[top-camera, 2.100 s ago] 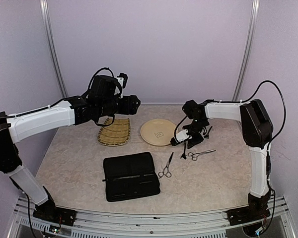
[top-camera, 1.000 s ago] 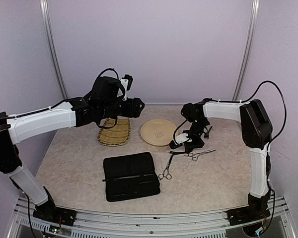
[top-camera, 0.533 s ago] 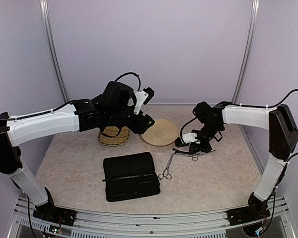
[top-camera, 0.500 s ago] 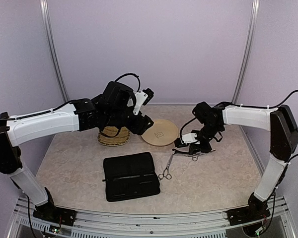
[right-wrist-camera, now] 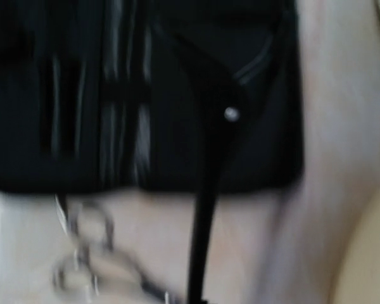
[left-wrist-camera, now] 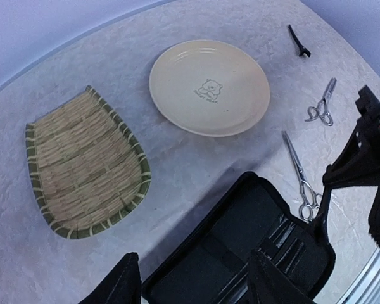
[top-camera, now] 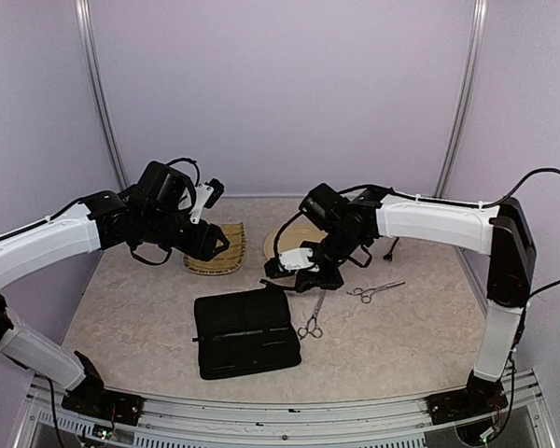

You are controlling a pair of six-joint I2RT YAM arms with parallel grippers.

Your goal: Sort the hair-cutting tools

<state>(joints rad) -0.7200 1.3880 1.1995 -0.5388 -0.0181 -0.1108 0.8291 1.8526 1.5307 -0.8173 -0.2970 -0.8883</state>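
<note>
My right gripper is shut on a thin black clip, held just above the upper right corner of the black zip case. The right wrist view is blurred. One pair of silver scissors lies by the case's right edge. A second pair lies further right. Another black clip rests on the table to the right of the plate. Over the bamboo tray hangs my left gripper, open and holding nothing, with the case's far left corner nearest it.
A cream plate with a bear print sits between the tray and the scissors. The case lies open, with dark slots inside. Side and back walls enclose the table.
My right arm has swung left with the clip, from beside the right scissors to the case's upper right corner. The left arm has pulled back left from the plate to over the tray.
</note>
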